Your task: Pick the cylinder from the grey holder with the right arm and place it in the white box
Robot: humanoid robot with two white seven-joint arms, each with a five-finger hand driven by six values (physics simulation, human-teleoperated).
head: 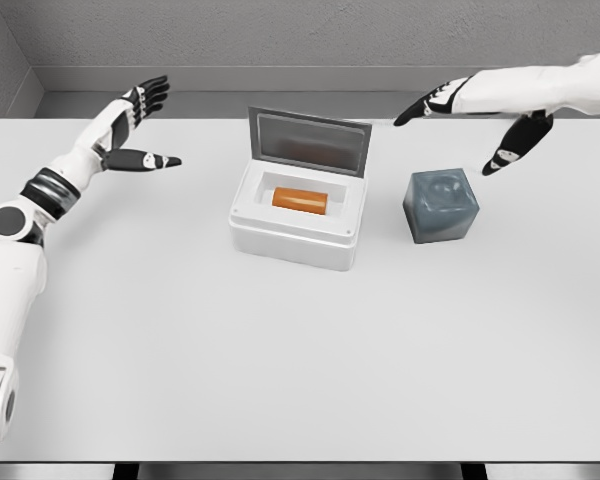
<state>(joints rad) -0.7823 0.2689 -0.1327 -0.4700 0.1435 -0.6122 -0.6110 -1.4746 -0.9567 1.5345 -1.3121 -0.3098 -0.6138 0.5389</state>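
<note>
An orange cylinder (299, 199) lies on its side inside the white box (297, 236), whose grey lid (307, 141) stands open at the back. To the right of the box sits the grey holder (441, 205), a dark cube with an empty round hollow in its top. My right hand (475, 125) hovers above and behind the holder, fingers spread, holding nothing. My left hand (145, 125) is raised at the far left of the table, also open and empty.
The white table (300, 360) stretches wide in front of the box and holder. A grey wall rises behind its far edge. The left arm's shoulder and forearm fill the left edge of the view.
</note>
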